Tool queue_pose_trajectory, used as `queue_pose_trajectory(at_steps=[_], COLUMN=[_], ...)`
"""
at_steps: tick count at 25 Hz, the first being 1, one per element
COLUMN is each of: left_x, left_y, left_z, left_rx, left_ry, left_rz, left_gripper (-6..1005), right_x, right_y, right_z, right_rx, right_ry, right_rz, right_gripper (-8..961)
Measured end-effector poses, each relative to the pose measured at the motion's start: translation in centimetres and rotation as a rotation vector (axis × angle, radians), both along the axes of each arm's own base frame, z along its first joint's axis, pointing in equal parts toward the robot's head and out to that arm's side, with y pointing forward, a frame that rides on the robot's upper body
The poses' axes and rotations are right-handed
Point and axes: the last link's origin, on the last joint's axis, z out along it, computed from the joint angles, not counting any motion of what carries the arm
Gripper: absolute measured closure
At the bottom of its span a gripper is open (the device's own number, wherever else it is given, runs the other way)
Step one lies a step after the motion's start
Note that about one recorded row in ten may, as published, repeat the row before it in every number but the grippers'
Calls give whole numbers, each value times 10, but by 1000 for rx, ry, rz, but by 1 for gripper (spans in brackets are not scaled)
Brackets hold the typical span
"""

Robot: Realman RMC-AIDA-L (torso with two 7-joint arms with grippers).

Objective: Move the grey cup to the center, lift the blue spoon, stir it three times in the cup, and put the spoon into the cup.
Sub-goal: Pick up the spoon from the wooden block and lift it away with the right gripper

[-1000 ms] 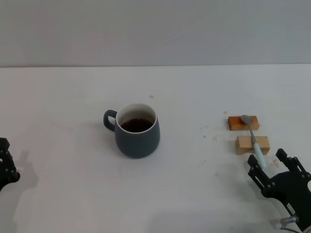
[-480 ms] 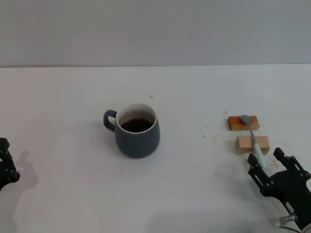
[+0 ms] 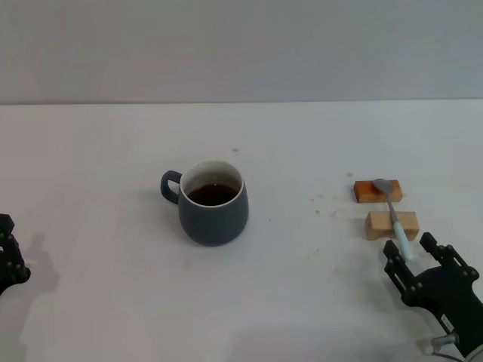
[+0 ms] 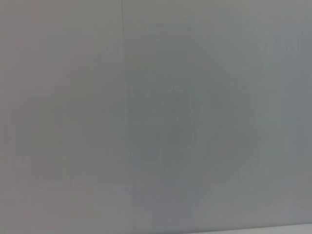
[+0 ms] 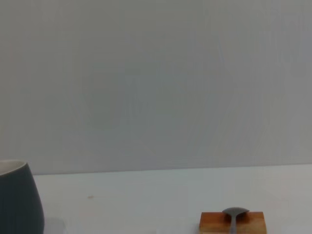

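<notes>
While cup (image 3: 213,202) is holding dark liquid mid-bench, spoon (image 3: 392,213) is lying across blocks (image 3: 391,225); right gripper (image 3: 417,260) is gaping beside handle tip; left gripper (image 3: 7,256) state unclear.

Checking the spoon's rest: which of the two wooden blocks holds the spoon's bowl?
The darker, orange-brown block, farther from the right gripper; the paler block supports the blue spoon at its handle.

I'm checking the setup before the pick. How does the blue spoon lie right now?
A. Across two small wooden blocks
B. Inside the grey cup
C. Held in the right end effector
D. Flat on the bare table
A: the blue spoon spans the two wooden blocks, bowl on the farther one.
</notes>
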Motion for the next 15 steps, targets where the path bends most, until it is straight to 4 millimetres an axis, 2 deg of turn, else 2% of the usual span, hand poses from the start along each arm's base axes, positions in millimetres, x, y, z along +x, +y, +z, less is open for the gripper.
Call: queue_pose_trajectory(at_steps=[7,13,14,15], left_x=[0,0,0,0], left_y=[0,0,0,0], left_z=[0,0,0,0], left_rx=[0,0,0,0], left_ry=[0,0,0,0], left_rz=[0,0,0,0], left_gripper=[1001,1001,1001,1001], right_x=[-1,-1,-1,-1], right_y=[0,0,-1,-1], right_z=[-1,-1,-1,-1], right_rx=[-2,-3,-3,-3], right_ry=[2,4,4,4], right_rz=[1,1,1,1], right_gripper=[328,369,486,492])
